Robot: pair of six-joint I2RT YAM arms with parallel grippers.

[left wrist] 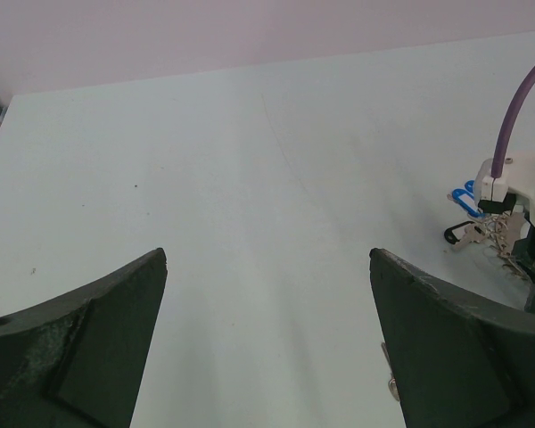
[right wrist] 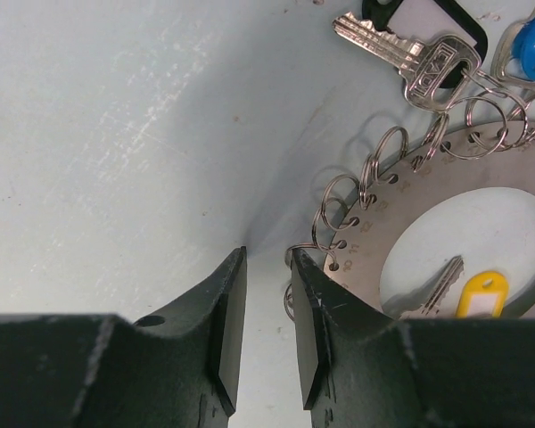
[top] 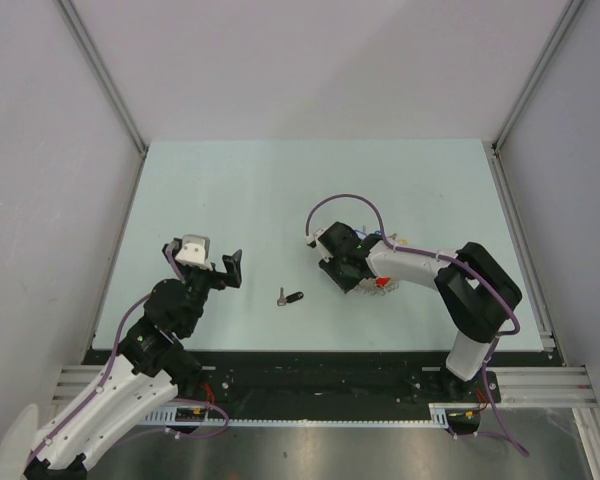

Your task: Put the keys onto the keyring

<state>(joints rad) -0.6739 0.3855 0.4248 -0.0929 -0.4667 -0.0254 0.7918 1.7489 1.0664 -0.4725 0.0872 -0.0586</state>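
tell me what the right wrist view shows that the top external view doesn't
Only the right wrist view: the keyring up close, a numbered metal disc edged with small rings, with a silver key and a blue tag hanging from them, and a yellow tag seen through its hole. Only the top external view: the left pincer, open wide, and a lone dark-headed key lying between the arms. Both: the right pincer at the keyring's edge.

**Silver and bright tags on mint**

The pale mint-green counter [right wrist: 116,134] shows whitish scuffs. Right of frame, the flat silver metal keyring [right wrist: 464,160] bears tiny dark numbers. Upper right: a silver key [right wrist: 383,43], a black-framed tag [right wrist: 419,13], a blue plastic tag [right wrist: 526,49]. Lower right: a yellow plastic tag [right wrist: 481,294].
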